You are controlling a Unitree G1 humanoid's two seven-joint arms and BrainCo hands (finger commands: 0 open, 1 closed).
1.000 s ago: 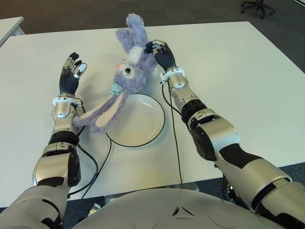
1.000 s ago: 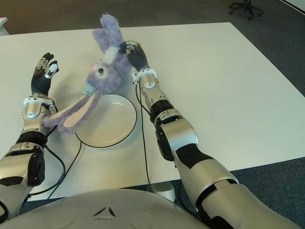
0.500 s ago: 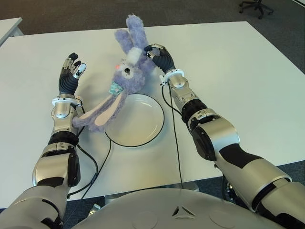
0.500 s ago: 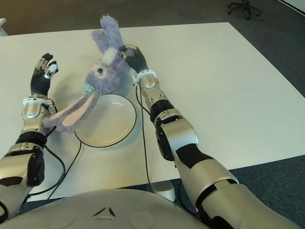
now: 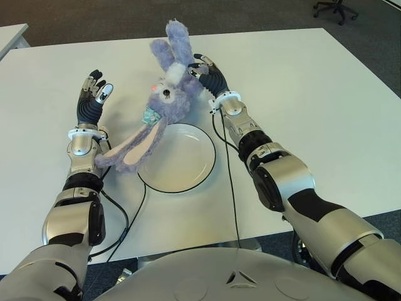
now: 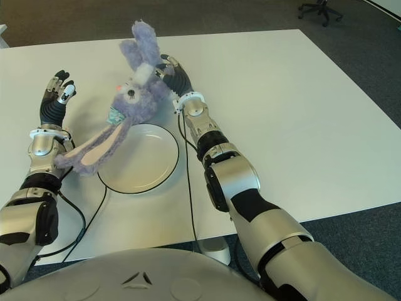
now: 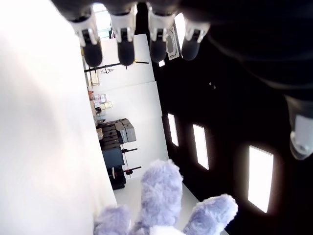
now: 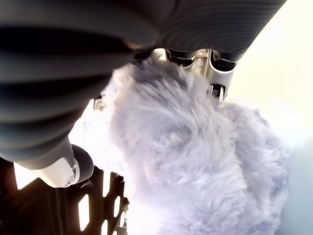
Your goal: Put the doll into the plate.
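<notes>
Overhead, one doll (image 5: 168, 103) lies on the table by the open right hand (image 5: 210, 74), beyond the far rim of the one plate (image 5: 207, 166), near the table's (image 5: 313, 100) far edge. Left hand (image 5: 93, 100) stands apart, fingers spread, empty. Right wrist view: fingers (image 8: 217, 78) stand open by fur.

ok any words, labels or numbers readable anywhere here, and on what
None can be read.
The doll, lying by the right hand, shows no tag text.
The plate is plain.
The left hand, open beside the doll, bears no legible marking.
</notes>
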